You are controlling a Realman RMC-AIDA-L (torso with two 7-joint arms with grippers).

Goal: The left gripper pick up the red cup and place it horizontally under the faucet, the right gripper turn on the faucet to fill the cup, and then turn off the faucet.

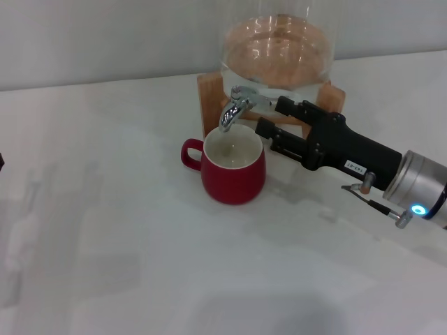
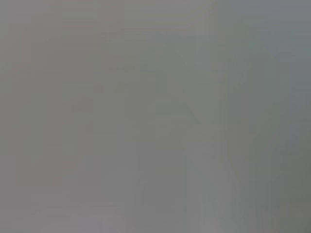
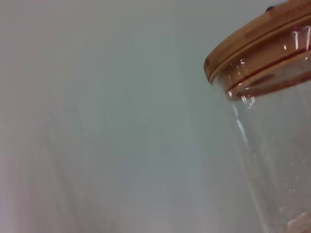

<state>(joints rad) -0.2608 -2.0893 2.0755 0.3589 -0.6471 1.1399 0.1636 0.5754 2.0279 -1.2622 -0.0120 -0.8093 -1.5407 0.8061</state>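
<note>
The red cup (image 1: 232, 169) stands upright on the white table, its open mouth directly below the spout of the chrome faucet (image 1: 234, 108), with its handle pointing left. The faucet is fitted to the clear glass jar (image 1: 276, 52). My right gripper (image 1: 269, 116) reaches in from the right, with its two black fingers apart just to the right of the faucet and above the cup's right rim. It holds nothing. I cannot tell whether water is running. My left gripper is out of view, and the left wrist view shows only blank grey.
The jar sits on a wooden stand (image 1: 207, 87) at the back of the table (image 1: 105, 230). The right wrist view shows the jar's glass wall (image 3: 272, 145) and its wooden lid (image 3: 252, 39) close by.
</note>
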